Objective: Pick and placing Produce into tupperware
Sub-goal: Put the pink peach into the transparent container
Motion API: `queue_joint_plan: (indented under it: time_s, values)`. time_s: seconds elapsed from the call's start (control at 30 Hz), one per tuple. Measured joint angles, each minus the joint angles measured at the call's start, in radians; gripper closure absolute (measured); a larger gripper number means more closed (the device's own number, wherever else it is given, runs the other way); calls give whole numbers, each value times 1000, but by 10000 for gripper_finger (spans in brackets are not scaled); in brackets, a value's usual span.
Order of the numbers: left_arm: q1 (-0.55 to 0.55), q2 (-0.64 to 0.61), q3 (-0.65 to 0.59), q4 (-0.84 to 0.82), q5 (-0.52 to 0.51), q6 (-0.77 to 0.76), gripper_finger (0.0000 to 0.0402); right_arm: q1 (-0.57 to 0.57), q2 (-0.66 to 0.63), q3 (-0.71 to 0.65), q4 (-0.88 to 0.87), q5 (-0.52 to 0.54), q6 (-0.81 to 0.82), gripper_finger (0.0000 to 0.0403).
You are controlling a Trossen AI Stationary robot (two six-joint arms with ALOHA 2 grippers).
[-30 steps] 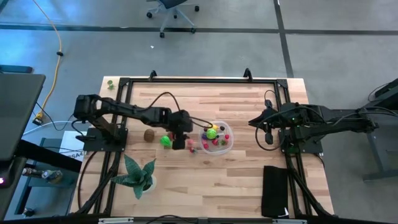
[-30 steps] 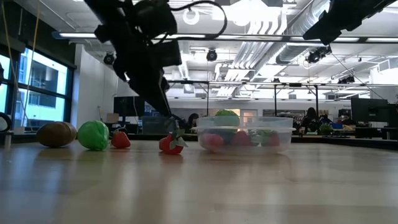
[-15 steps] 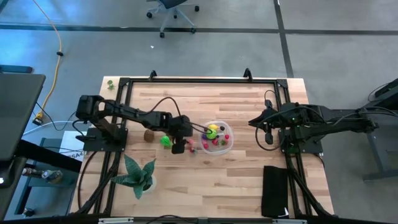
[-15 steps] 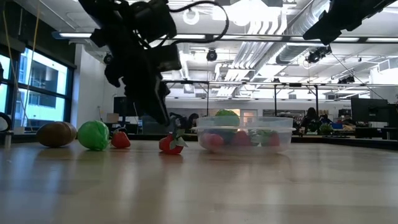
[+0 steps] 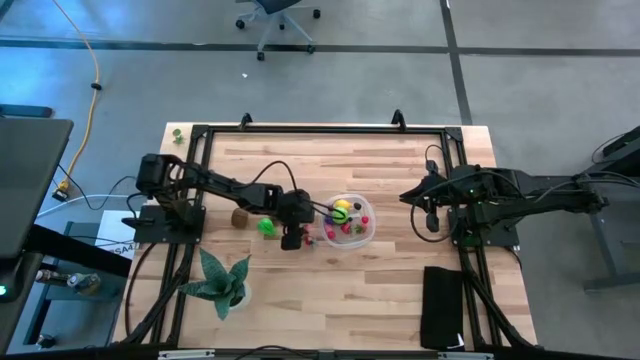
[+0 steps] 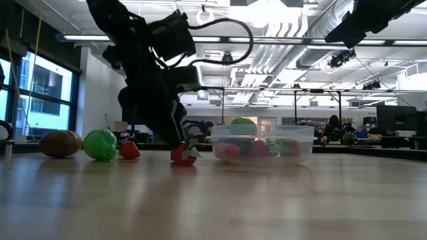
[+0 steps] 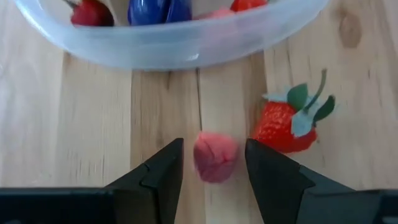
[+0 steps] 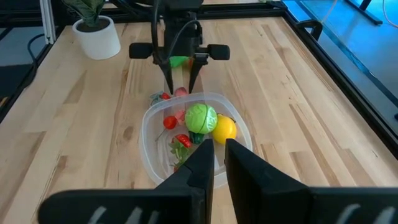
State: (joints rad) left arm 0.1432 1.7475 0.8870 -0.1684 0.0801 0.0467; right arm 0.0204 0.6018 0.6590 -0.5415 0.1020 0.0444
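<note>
My left gripper point(image 7: 211, 163) is open and low over the table, just left of the clear tupperware point(image 5: 366, 232). Its fingers stand on either side of a small pink piece of produce point(image 7: 214, 157) lying on the wood, without touching it. A toy strawberry point(image 7: 287, 124) lies beside it, close to the outer side of one finger. The tupperware point(image 8: 154, 112) holds a green cabbage point(image 8: 200, 118), a yellow lemon point(image 8: 224, 129) and several small red pieces. My right gripper point(image 8: 219, 163) waits shut, raised over the table's right side.
A green ball point(image 6: 100, 145), a brown piece point(image 6: 60, 143) and a small red piece point(image 6: 129, 149) lie left of the left gripper. A potted plant point(image 5: 222, 280) stands at the near left. A black pad point(image 5: 443, 305) lies at the near right.
My left gripper has come down toward the table beside the tupperware, with a slight shift toward the near edge. It now stands over the pink piece. The produce has not moved.
</note>
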Motion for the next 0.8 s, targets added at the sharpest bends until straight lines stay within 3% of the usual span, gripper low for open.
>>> queue_joint_plan:
  time_s: [0.8]
  values:
    - [0, 19, 0, -8, -10, 1, 241, 0, 0, 0, 0, 0, 0, 373]
